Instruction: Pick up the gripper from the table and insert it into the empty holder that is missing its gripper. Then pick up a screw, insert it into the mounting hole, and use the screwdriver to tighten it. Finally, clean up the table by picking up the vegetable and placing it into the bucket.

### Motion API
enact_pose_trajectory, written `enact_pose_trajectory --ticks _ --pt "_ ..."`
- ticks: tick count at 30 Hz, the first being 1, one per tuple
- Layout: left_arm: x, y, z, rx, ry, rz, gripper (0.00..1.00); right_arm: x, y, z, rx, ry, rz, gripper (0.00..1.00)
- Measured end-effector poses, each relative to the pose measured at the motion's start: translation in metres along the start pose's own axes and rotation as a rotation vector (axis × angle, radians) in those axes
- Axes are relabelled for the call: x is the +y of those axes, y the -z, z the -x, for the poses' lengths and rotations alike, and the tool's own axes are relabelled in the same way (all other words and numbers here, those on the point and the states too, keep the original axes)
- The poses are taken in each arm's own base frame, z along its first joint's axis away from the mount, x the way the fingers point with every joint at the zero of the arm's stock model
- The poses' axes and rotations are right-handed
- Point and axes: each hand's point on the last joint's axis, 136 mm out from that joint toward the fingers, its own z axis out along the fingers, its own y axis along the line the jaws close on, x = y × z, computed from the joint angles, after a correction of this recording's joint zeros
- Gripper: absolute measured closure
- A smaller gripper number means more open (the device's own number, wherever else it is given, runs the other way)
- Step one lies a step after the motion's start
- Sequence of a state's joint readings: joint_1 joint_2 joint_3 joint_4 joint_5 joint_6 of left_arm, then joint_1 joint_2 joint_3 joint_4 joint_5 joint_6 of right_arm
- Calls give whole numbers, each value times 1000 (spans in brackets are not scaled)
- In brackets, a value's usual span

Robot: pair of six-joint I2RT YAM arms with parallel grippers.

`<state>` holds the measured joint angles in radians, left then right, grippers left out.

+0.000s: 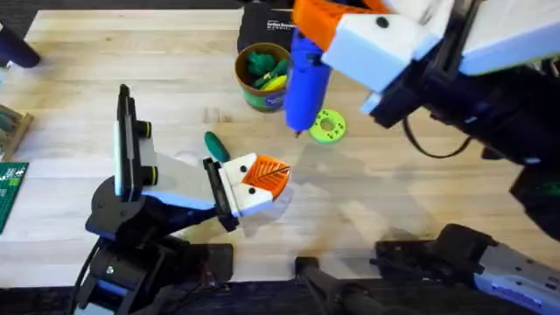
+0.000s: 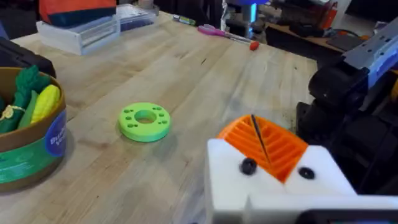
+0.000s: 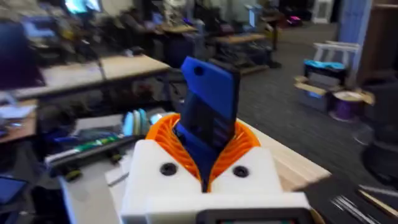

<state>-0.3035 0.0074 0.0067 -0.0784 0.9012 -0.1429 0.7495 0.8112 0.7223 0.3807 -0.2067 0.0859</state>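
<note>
The right gripper [image 1: 313,35], raised at the worktop's [image 1: 394,192] 12 o'clock, has its fingers clamped on the screwdriver [image 1: 305,80], whose blue handle hangs tip-down just beside a lime-green disc [image 1: 328,126]. At 11 o'clock of that tip stands the bucket [image 1: 261,77], holding green and yellow toys, while the vegetable [image 1: 216,145] lies at its 8 o'clock, near the gripper [image 1: 258,181] seated in the holder [image 1: 144,175]. The left gripper [image 2: 273,149] holds nothing between its closed fingers.

Overhead looks down; left wrist low, sharing bucket [image 1: 262,77], disc [image 1: 328,126].
</note>
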Motion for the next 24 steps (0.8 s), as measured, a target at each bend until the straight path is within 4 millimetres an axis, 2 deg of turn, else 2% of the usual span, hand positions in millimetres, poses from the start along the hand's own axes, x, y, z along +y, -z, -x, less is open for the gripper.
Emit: enact_pose_trajectory --ticks 4,8,12,24 --pt "0 0 0 0 0 0 997 26 -15 2 -42 -28 89 974" --pt "0 0 0 0 0 0 997 44 -29 -7 -39 -61 145 974" --pt "0 0 0 0 0 0 997 54 -40 -26 1 -49 173 974" --pt "0 0 0 0 0 0 997 76 -51 -48 37 27 236 974"
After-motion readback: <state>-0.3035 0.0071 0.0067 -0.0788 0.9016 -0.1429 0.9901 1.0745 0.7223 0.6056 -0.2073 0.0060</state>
